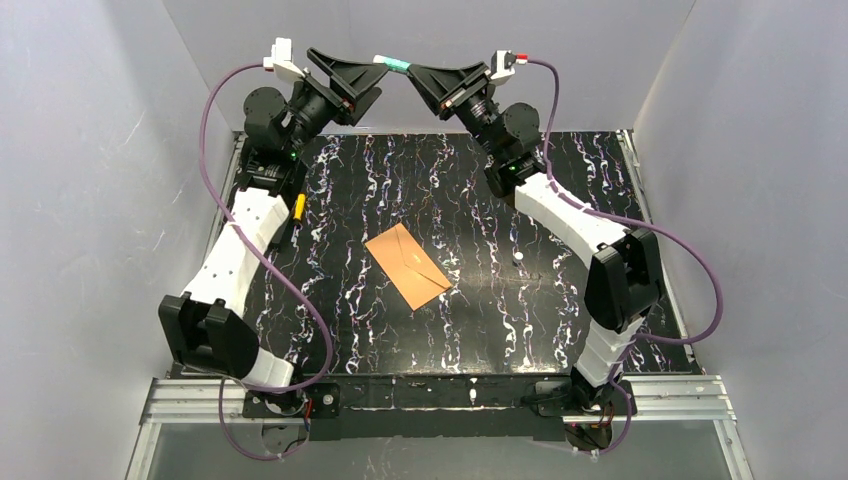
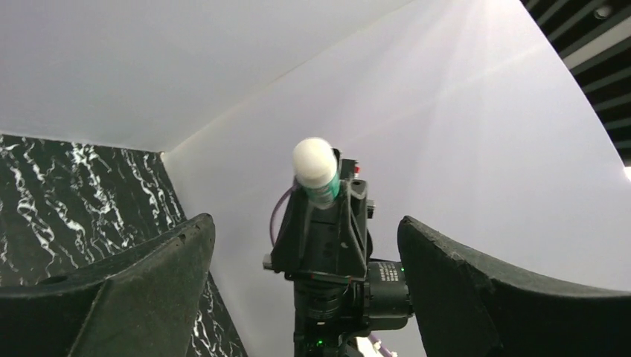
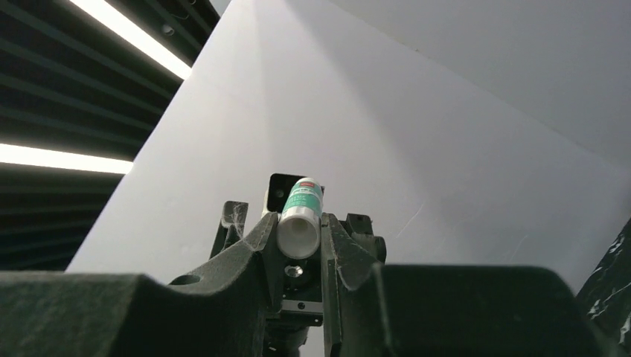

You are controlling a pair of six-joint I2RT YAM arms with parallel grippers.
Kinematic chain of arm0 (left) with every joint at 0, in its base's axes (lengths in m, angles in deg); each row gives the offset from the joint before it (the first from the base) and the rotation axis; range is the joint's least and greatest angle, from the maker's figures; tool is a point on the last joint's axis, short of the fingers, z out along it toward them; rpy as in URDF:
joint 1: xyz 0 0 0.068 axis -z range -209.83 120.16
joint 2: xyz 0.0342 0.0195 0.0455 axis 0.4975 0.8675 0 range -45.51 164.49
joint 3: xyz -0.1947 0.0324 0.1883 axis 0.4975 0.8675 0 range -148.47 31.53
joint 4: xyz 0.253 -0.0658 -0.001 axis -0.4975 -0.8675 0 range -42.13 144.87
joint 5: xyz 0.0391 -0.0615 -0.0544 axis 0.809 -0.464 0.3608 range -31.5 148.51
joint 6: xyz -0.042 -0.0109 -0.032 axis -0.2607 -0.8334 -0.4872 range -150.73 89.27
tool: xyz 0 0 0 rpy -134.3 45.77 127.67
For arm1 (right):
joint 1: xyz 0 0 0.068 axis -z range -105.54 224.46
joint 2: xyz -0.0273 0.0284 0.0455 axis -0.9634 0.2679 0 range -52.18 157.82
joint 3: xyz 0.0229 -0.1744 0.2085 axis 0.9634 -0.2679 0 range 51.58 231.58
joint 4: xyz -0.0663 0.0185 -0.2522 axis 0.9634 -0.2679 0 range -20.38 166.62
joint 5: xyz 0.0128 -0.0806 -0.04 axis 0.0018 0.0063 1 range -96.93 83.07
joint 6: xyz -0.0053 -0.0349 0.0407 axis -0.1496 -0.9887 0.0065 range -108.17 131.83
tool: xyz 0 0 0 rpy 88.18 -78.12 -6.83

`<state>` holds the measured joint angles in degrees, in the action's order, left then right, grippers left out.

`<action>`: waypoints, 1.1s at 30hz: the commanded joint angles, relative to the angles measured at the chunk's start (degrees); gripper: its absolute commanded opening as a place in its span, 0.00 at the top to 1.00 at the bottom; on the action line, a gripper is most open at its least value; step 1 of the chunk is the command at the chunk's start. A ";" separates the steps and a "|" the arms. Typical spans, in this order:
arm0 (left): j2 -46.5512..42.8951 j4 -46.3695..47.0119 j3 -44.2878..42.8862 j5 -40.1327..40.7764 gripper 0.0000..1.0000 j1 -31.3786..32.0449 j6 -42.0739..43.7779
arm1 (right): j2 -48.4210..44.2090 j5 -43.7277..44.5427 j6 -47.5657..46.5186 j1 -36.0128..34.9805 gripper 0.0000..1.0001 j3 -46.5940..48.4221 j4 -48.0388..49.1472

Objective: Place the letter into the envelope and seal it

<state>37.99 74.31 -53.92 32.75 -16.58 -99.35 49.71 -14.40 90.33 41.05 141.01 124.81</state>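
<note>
Envelope [image 1: 407, 266] lies flat in the middle of the worktop [image 1: 480, 180].
High at the far side, right jaws pinch a green-and-white glue stick [image 1: 393, 64]; left jaws face it, spread wide, holding nothing.

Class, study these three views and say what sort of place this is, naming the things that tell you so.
Probably a robotics lab test cell: white panel walls box in a black marbled table, with a left arm and right arm mounted by an aluminium rail at its near edge.
</note>
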 commanded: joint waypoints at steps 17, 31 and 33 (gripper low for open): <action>4.17 10.06 -3.83 -5.02 0.61 0.27 -7.07 | -2.08 -4.93 1.29 -0.75 0.92 3.36 -3.77; 4.64 10.00 -3.96 -4.47 1.00 0.36 -6.64 | -2.89 -5.69 -5.12 -1.48 0.93 3.11 -7.24; 4.10 9.96 -3.08 -4.43 1.00 0.30 -6.91 | -2.93 -7.94 -10.98 -1.48 0.95 3.97 -8.25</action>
<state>44.18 82.05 -56.28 29.12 -16.47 -106.91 49.64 -19.45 88.18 39.83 142.45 117.35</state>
